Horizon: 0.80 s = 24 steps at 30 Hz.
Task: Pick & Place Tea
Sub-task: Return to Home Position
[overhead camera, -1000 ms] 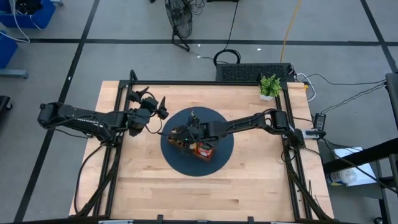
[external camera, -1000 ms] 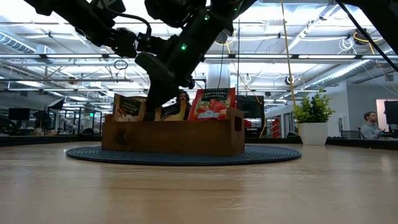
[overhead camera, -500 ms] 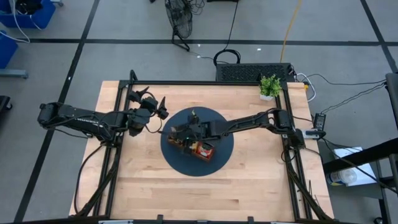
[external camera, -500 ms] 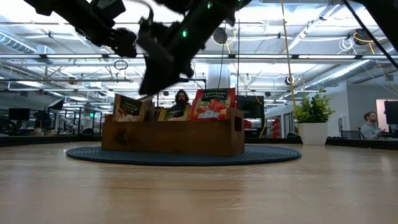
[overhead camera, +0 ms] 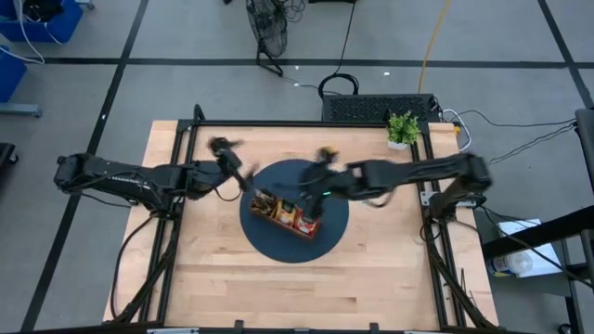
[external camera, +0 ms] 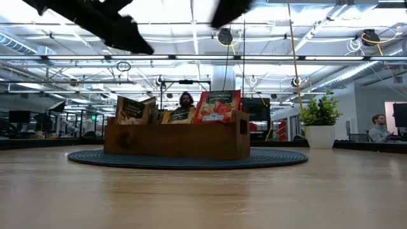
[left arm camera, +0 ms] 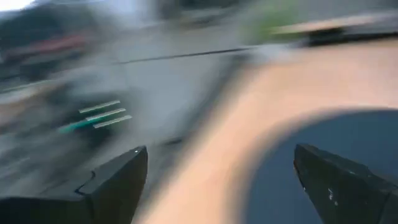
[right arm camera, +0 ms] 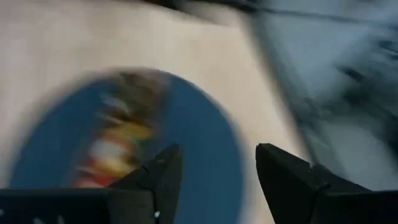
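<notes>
Table, round dark mat, tray on it, and the tea stands upright inside. Left gripper hangs just off the mat's left edge, fingers spread wide, empty. Right gripper hangs above the mat, fingers apart, holding nothing.

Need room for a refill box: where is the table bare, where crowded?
Bare: the table, its broad strip between the round mat and the low camera's edge. Crowded: the wooden tray of tea sachets fills the mat's middle, the left end effector and right end effector hang open near its far rim; the plant takes the far right corner.
</notes>
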Tool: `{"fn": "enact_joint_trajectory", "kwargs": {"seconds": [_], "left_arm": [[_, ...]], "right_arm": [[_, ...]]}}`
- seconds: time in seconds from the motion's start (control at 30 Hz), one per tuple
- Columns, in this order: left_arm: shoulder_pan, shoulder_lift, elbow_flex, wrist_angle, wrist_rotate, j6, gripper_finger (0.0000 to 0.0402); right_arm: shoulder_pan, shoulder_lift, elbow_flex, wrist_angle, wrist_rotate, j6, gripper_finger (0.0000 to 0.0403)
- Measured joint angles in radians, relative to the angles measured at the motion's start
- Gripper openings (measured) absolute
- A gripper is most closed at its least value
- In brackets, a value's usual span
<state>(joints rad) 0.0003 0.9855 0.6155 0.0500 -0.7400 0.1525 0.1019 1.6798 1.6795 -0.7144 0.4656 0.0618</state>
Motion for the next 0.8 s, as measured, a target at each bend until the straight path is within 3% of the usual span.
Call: {"fn": "enact_joint_trajectory", "kwargs": {"seconds": [0.1,0.13,0.2,0.33,0.47,0.63,0.8], "left_arm": [[0.075,-0.015,0.0,-0.057,0.561,0.073,0.0397],[0.099,-0.014,0.0,-0.071,0.693,0.092,0.0397],[0.144,-0.02,-0.003,-0.088,0.839,0.101,0.0397],[0.218,-0.107,-0.084,-0.03,0.914,0.092,0.0397],[0.264,-0.306,-0.251,0.102,0.931,0.016,0.0397],[0.288,-0.602,-0.428,0.095,0.865,-0.106,0.0397],[0.277,-0.83,-0.508,0.034,0.851,-0.14,0.0397]], "right_arm": [[-0.002,-0.174,-0.149,-0.074,0.226,0.1,0.0184],[0.001,-0.24,-0.224,-0.048,0.282,0.106,0.0184],[0.015,-0.374,-0.398,0.09,0.323,0.089,0.0185],[0.026,-0.654,-0.784,0.505,0.144,-0.05,0.0187],[-0.012,-0.909,-1.092,0.827,-0.016,-0.097,0.0184],[-0.036,-1.176,-1.263,0.89,-0.05,-0.087,0.0182],[-0.035,-1.359,-1.39,0.891,-0.129,-0.066,0.0181]]}}
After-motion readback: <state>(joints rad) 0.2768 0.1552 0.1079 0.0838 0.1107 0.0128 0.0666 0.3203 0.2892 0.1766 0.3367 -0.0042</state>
